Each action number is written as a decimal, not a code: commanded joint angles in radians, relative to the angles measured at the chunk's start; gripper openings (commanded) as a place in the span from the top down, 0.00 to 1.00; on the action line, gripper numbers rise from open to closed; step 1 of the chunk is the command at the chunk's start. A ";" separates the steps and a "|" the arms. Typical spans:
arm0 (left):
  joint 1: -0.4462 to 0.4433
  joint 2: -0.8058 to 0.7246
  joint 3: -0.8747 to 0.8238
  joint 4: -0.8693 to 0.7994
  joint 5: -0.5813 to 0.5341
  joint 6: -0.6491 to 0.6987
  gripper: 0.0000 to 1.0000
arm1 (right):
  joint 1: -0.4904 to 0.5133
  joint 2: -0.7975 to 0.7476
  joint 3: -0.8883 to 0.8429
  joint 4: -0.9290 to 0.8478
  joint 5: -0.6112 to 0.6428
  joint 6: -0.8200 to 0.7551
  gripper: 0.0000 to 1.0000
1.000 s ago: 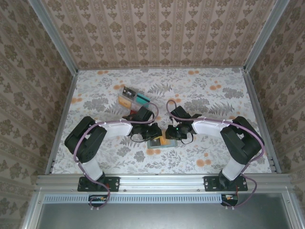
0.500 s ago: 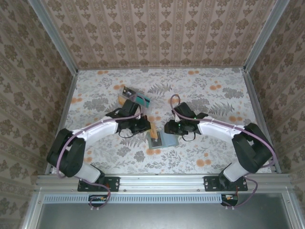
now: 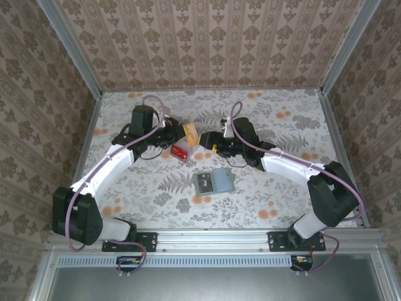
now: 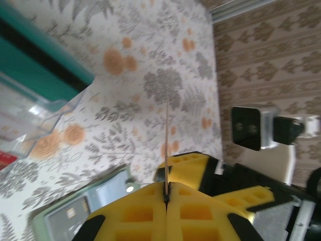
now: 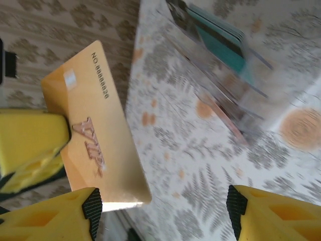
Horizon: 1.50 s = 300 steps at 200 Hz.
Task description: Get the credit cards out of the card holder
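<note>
Credit card, the tan-orange one with VIP printed on it, is clamped in the left gripper. The fingers are closed right down on it, so from that wrist camera it's just a thin line poking out past the tips. The right gripper sits just beside it, jaws spread wide with nothing between them, and the card is up near its left finger. The card holder lies flat and open on the floral table, apart from both grippers, on the side toward the arm bases. A clear tray holding a teal card sits right next to the left gripper.
</note>
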 commanded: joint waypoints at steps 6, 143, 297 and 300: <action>0.027 0.008 0.039 0.095 0.094 -0.090 1.00 | -0.023 0.064 0.037 0.225 -0.065 0.206 0.38; 0.094 -0.012 -0.055 0.229 0.119 -0.220 1.00 | -0.042 0.133 0.076 0.476 -0.204 0.357 0.87; 0.262 -0.142 -0.113 -0.461 -0.521 0.209 0.00 | 0.192 0.399 0.658 -0.494 0.315 -0.893 1.00; 0.267 -0.147 -0.120 -0.462 -0.522 0.208 0.00 | 0.193 0.412 0.676 -0.498 0.320 -0.905 1.00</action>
